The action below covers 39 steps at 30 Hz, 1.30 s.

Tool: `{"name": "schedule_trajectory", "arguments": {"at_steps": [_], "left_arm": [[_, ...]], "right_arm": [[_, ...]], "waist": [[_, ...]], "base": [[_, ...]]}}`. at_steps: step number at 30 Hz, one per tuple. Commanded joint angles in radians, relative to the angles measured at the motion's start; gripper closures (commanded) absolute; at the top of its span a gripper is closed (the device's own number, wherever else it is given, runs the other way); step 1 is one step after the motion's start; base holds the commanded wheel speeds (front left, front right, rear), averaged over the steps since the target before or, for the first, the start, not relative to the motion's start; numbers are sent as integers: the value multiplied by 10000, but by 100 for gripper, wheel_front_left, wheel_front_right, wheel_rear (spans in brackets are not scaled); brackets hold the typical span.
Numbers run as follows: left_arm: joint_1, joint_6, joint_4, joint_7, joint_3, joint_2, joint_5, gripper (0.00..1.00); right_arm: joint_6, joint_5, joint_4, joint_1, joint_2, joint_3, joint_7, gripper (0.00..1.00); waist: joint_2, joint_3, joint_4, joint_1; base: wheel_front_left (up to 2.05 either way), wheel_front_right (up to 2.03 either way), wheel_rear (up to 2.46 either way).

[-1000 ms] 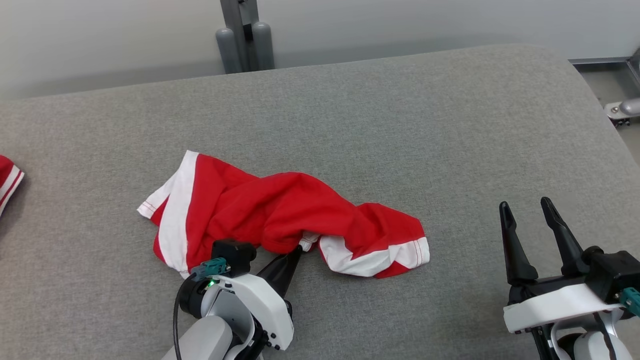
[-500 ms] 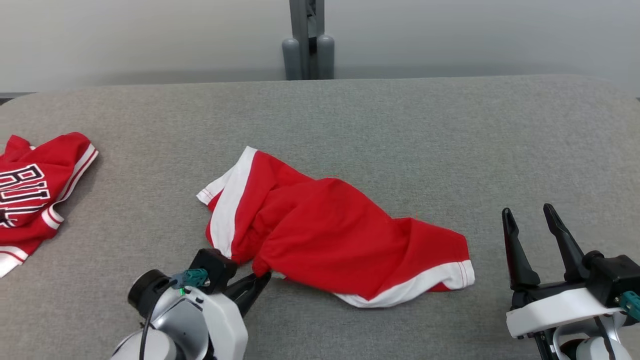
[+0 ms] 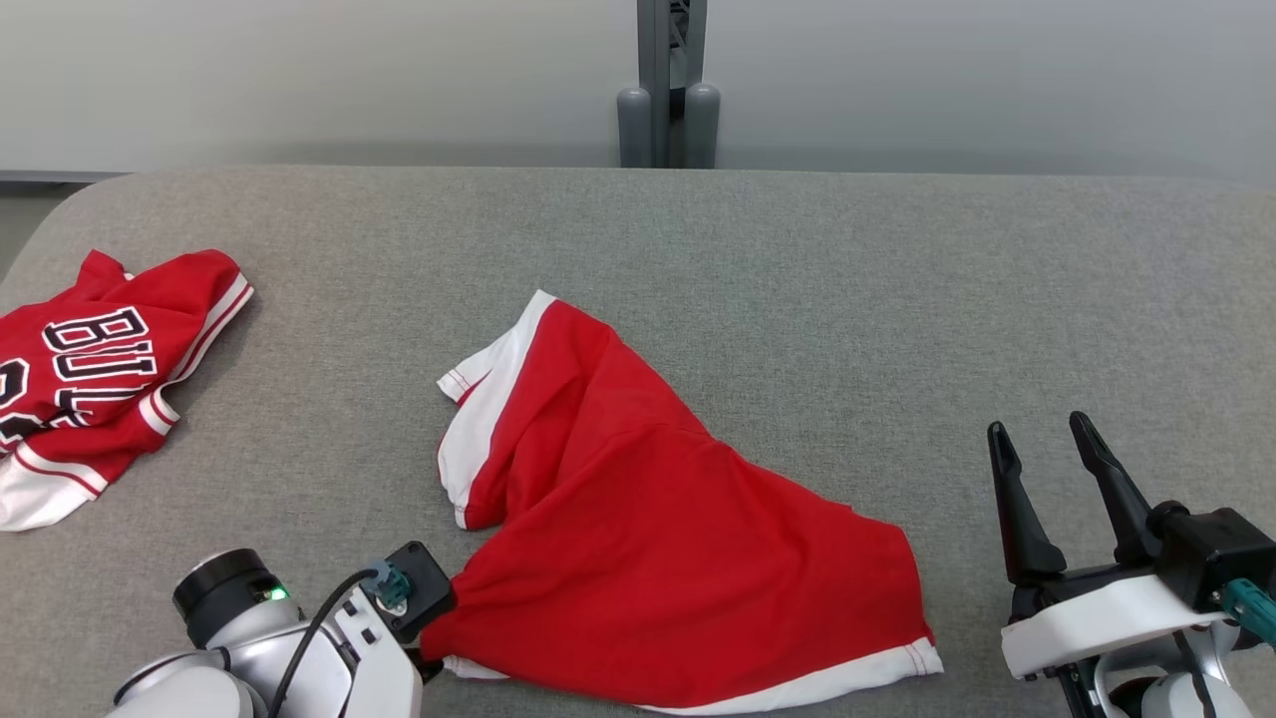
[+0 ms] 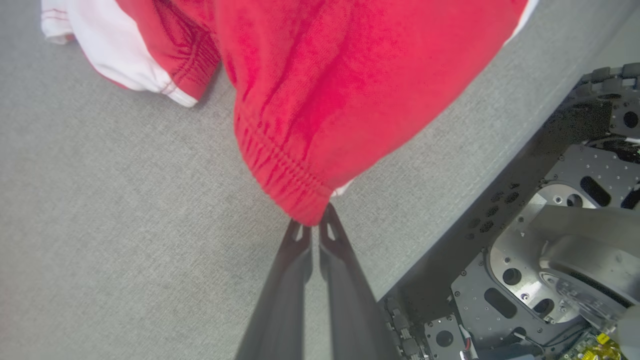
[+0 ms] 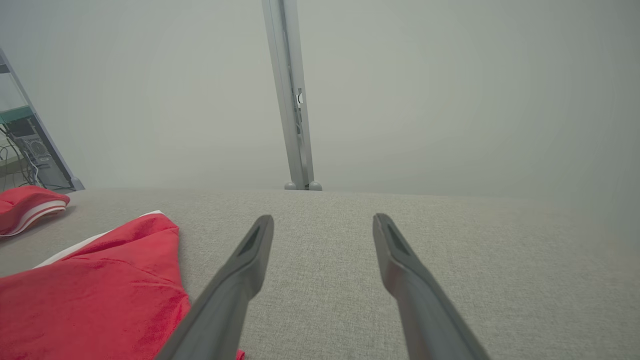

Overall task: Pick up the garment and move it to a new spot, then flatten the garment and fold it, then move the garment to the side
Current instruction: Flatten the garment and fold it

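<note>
Left hand pinches the red garment; right hand splayed.

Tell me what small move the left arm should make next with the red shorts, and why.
Probably lower the left gripper a little and open it: its fingers are shut on the waistband corner of the red shorts, which mostly lie on the grey table, while the right gripper stands open, apart.

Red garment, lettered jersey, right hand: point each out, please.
red garment (image 3: pixel 648 538), head view, middle of the cloth
lettered jersey (image 3: pixel 100 344), head view, its lettered front
right hand (image 3: pixel 1038 426), head view, midway between its fingertips
</note>
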Motion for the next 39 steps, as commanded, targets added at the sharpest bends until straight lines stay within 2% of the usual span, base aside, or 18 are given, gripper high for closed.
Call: {"name": "schedule_trajectory", "arguments": {"at_steps": [1,4,8,11,12,13,14,15,20,26,32,39], "left_arm": [[-307,-40,97,231,-64,169,-126,100],[-758,-49,437,650,-175,248,-272,100],[-1308,-43,1319,1032,-352,-145,-693,100],[-1630,-34,2155,948,-383,-662,-913,100],[-1691,-14,2455,906,-391,-793,-886,76],[-1710,48,2758,923,-384,-893,-929,58],[-1728,91,2976,843,-351,-1042,-999,31],[-1783,132,3125,691,-316,-1200,-971,0],[-1462,604,3621,9,-110,-1511,-954,0],[-591,1459,3344,-771,304,-1218,-1057,0],[549,2504,2321,-1453,884,-820,-1388,0],[1559,3043,829,-2560,1597,-708,-1941,0]], "right_arm": [[16,-17,-33,-80,-51,-10,55,0],[16,10,-63,-166,-48,-29,67,0],[16,33,-75,-280,-48,-5,89,0],[16,76,-30,-398,-51,71,73,0],[16,85,-4,-424,-51,94,58,0],[16,84,12,-458,-50,101,32,0],[16,107,21,-482,-51,84,10,0],[16,132,39,-490,-50,67,-14,0],[16,188,115,-402,-50,-36,-70,0],[16,87,137,-263,-50,-271,-18,0],[16,-23,42,-201,-51,-414,81,0],[16,-75,-111,-182,-50,-477,208,0]], "waist": [[0,87,-76,0],[0,248,-172,0],[0,481,-313,0],[0,611,-457,0],[0,638,-506,0],[0,660,-545,0],[0,690,-568,0],[0,711,-577,0],[0,720,-524,0],[0,526,-224,0],[0,306,141,0],[0,163,342,0]], "base": [[0,0,0],[0,0,0],[0,0,0],[0,0,0],[0,0,0],[0,0,0],[0,0,0],[0,0,0],[0,0,0],[0,0,0],[0,0,0],[0,0,0]]}}
